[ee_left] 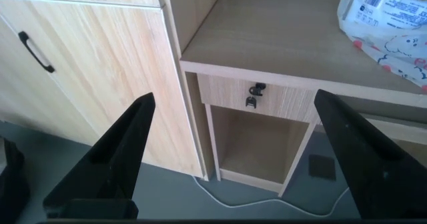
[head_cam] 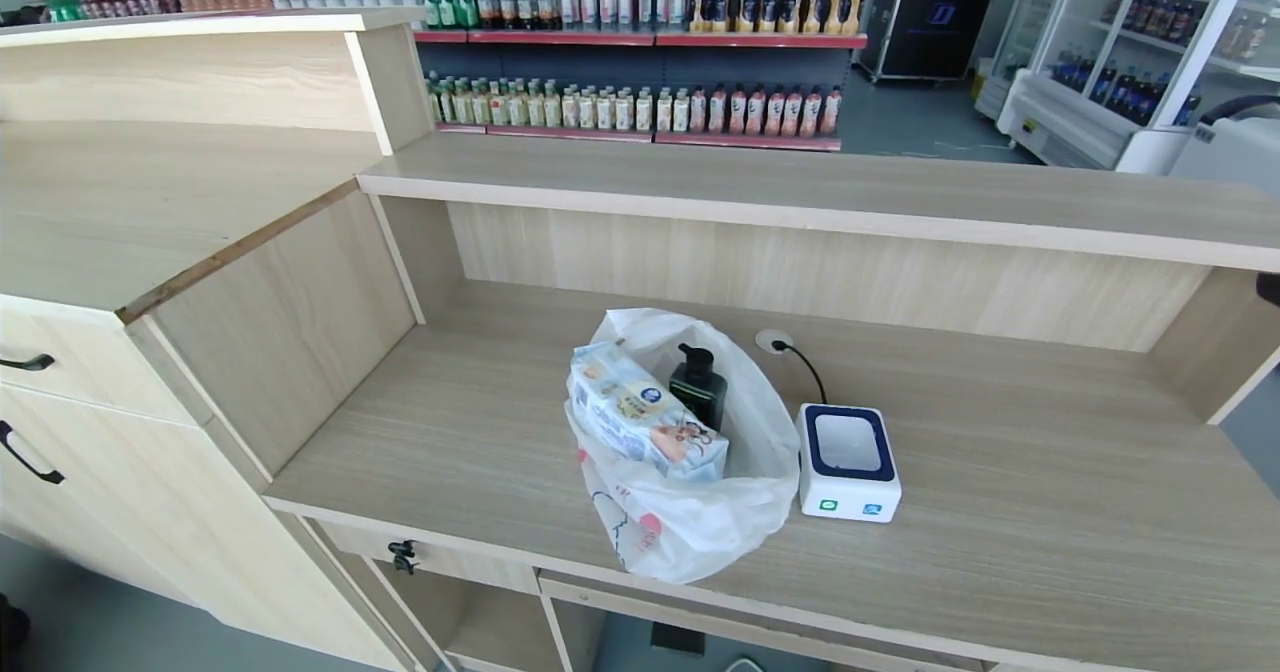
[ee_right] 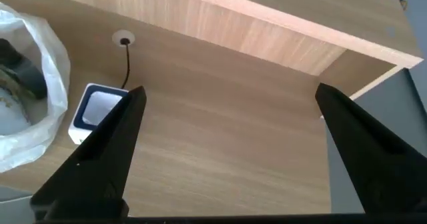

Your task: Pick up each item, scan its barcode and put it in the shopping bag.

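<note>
Bag holds wipes and bottle beside the scanner.
Left gripper and right gripper both spread wide, empty.

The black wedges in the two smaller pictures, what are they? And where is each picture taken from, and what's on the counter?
Those wedges are the fingers of a robot's two claws, called grippers. Each arm has a camera at its wrist, looking past its own fingers. The left gripper is open, low in front of the counter, facing a drawer. The right gripper is open above the counter. Neither holds anything. The big picture comes from a camera on the robot's head. On the counter sits a white shopping bag with a soft pack and a black pump bottle inside; beside it is a barcode scanner with a cable.
</note>
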You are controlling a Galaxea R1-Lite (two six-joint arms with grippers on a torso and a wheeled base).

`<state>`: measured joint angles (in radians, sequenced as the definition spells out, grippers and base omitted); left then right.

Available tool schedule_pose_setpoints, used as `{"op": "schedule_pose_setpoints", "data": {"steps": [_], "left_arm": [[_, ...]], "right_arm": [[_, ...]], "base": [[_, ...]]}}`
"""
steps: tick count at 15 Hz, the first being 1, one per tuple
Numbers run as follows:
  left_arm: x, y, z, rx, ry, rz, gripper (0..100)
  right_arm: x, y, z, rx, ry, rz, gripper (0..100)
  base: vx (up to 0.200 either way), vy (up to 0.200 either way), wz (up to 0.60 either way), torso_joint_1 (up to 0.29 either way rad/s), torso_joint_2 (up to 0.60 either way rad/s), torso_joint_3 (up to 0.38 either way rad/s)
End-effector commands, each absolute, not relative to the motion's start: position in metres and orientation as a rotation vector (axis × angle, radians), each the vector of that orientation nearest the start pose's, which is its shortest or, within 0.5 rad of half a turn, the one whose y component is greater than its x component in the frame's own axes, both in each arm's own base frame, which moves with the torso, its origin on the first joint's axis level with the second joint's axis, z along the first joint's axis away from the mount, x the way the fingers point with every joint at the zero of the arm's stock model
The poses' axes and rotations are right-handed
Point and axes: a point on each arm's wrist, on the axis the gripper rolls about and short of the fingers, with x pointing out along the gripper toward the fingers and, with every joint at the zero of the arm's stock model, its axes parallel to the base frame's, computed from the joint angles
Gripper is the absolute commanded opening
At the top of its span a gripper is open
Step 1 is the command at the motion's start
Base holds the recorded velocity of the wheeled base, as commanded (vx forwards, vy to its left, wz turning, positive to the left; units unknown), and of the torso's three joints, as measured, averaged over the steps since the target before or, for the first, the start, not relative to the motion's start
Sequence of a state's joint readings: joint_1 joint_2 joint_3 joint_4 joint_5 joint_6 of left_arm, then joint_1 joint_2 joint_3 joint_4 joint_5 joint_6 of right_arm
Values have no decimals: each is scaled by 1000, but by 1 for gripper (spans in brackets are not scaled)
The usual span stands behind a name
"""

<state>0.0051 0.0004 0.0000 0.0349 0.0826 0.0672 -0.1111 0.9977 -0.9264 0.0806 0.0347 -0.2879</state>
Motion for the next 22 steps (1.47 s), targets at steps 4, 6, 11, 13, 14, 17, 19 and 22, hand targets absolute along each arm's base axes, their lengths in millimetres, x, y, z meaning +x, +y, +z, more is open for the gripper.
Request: {"op": "schedule_pose_setpoints", "data": {"steps": [4,6,11,13,14,17,19,22], "left_arm": [[-23,2,72,69,38,86,100],[-23,2,72,69,38,88,100],[-23,2,72,69,38,86,100],[-23,2,72,69,38,86,100],[-23,2,72,69,38,86,100],[-23,2,72,69,38,88,100],[-23,2,72,69,38,88,100],[-23,2,72,69,38,88,100]], "right_arm": [[28,-5,237,-262,98,-173,100],[13,-3,214,-245,96,-182,100],[-16,0,119,-163,122,-185,100],[-18,0,75,-151,153,-179,100],[-16,-1,76,-108,144,-140,100],[-24,-2,74,-112,38,-75,100],[-24,-2,73,-94,44,-95,100],[-24,-3,72,-53,58,-124,100]], "base": [[0,0,0,0,0,0],[0,0,0,0,0,0],[0,0,0,0,0,0],[0,0,0,0,0,0],[0,0,0,0,0,0],[0,0,0,0,0,0],[0,0,0,0,0,0],[0,0,0,0,0,0]]}}
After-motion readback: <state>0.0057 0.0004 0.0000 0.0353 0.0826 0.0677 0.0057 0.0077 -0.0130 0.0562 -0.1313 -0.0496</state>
